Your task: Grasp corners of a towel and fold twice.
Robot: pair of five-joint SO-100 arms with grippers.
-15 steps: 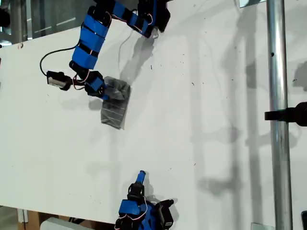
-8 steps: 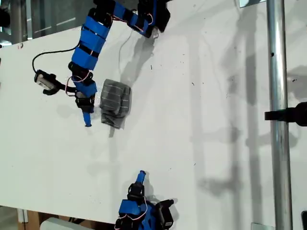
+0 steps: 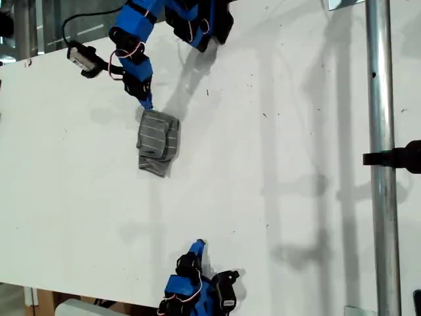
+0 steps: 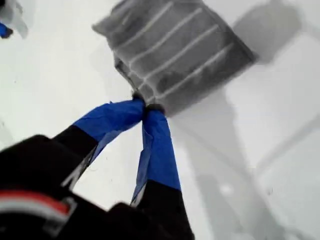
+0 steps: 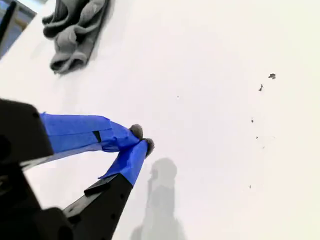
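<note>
The grey striped towel point(image 3: 158, 143) lies folded into a small bundle on the white table point(image 3: 276, 197), in the upper part of the exterior view's left half. My first gripper point(image 3: 147, 103) hovers just past the towel's far edge, shut, with nothing between its fingers. In the first wrist view its blue fingertips point(image 4: 145, 106) meet right at the edge of the towel point(image 4: 175, 50). My second gripper point(image 3: 198, 246) stays near the table's front edge, well away from the cloth, shut and empty point(image 5: 141, 139). From there the towel point(image 5: 75, 27) shows as a crumpled heap far off.
A vertical metal pole point(image 3: 380, 158) with a black clamp point(image 3: 398, 158) stands at the exterior view's right. The first arm's base point(image 3: 204, 23) sits at the table's far edge. A black cable point(image 3: 99, 13) loops from the arm.
My first gripper let go of the towel, swung out to the exterior view's left, then rose to the towel's far edge. The towel stays folded. The second arm barely moved.
</note>
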